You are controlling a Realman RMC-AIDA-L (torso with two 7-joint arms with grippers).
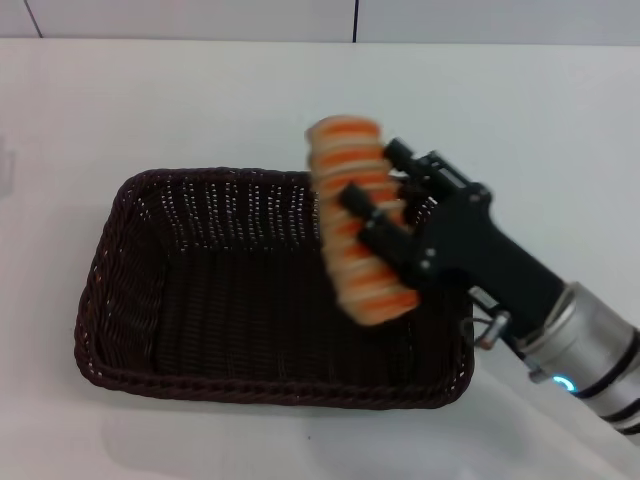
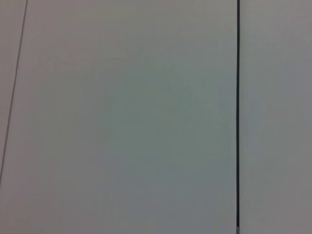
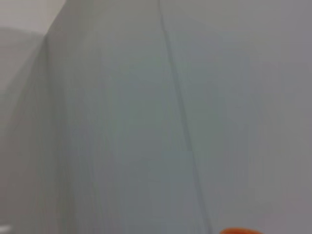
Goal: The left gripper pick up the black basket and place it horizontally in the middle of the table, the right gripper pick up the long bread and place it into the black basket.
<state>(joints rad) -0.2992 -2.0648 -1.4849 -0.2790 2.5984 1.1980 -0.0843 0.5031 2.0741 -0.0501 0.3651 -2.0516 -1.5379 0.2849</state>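
The black basket (image 1: 240, 290), a large dark woven basket, lies lengthwise across the middle of the white table (image 1: 150, 100) in the head view. My right gripper (image 1: 372, 212), on the silver arm with the blue ring light, is shut on the long bread (image 1: 352, 215), a tan loaf with orange stripes. It holds the loaf tilted in the air over the basket's right end. An orange edge of the long bread (image 3: 236, 230) shows in the right wrist view. My left gripper is out of view; its wrist view shows only a pale wall.
A pale wall with dark seams (image 1: 356, 20) runs behind the table. Bare tabletop lies behind the basket and to its left.
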